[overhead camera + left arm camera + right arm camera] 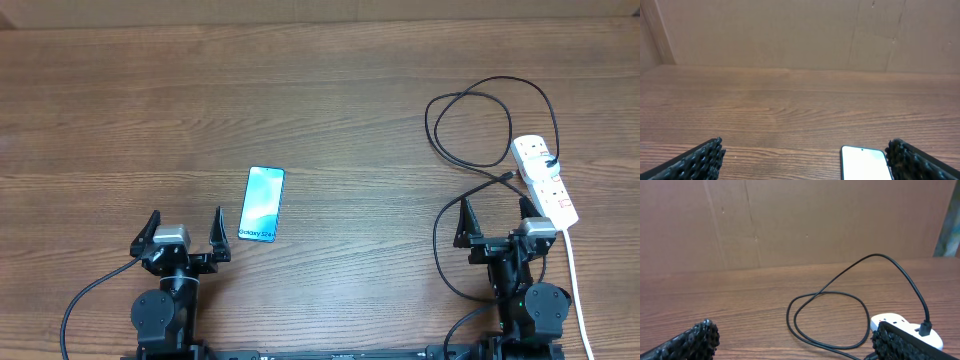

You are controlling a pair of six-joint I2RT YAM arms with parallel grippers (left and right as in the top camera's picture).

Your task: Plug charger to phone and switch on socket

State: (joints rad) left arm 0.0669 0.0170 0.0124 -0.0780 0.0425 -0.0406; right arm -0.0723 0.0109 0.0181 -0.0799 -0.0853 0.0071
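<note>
Nothing started: phone [262, 204] unplugged beside left end effector [187, 222], cable [875, 255] and power strip [545, 180] ahead of right end effector [494, 212], both spread and empty.

Black left arm [160, 310] and right arm [530, 300] (silver-capped wrists), ribbed black fingers [700, 161].

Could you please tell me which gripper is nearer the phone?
The left gripper: the phone lies just beside its finger, while the right gripper sits by the power strip.
</note>
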